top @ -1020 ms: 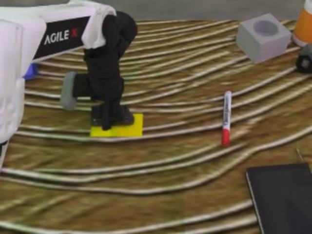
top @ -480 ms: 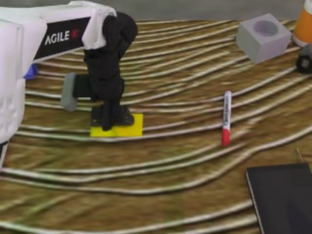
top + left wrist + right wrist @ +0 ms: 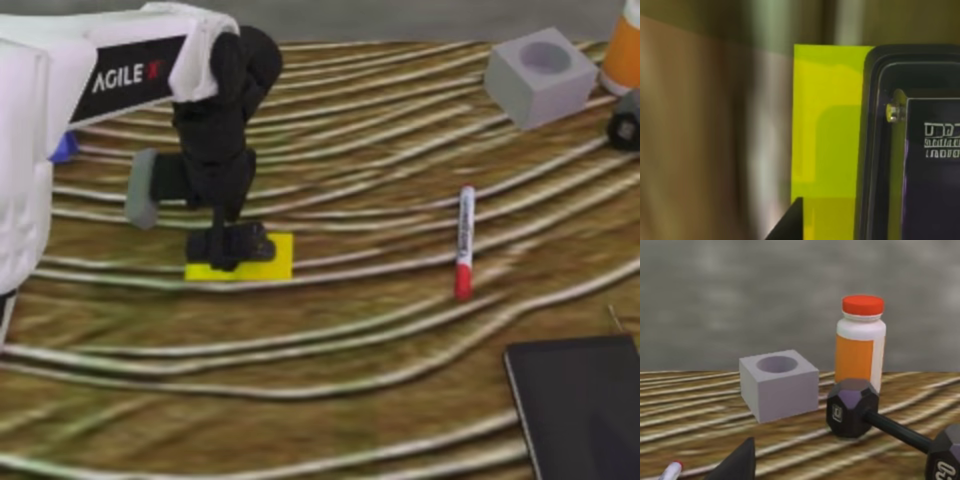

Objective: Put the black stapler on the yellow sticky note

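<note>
Left hand [image 3: 228,215] hangs directly above the black stapler [image 3: 231,244], its dark fingers pointing down at it; whether those fingers are spread or closed I cannot tell from these views, and contact with the stapler is not clear either. That stapler lies on the yellow sticky note [image 3: 268,262], covering the note's far-left part, with bare yellow showing on the side toward the red marker [image 3: 464,243] and along the near edge. From the left wrist view the stapler [image 3: 912,150] fills one side of the picture, lying flat on the yellow note [image 3: 825,125], with striped wooden surface [image 3: 700,130] beyond the note's edge. Well to the right of the note the marker lies on the surface [image 3: 330,400], red cap toward the near edge. Farther right and toward the back stands a grey block with a round hole [image 3: 541,74], with an orange bottle [image 3: 622,48] and a black dumbbell [image 3: 627,120] beside it. A black tablet [image 3: 580,405] lies at the near right corner. Right hand shows only as a dark fingertip [image 3: 737,465] in its own wrist view, near the block.
</note>
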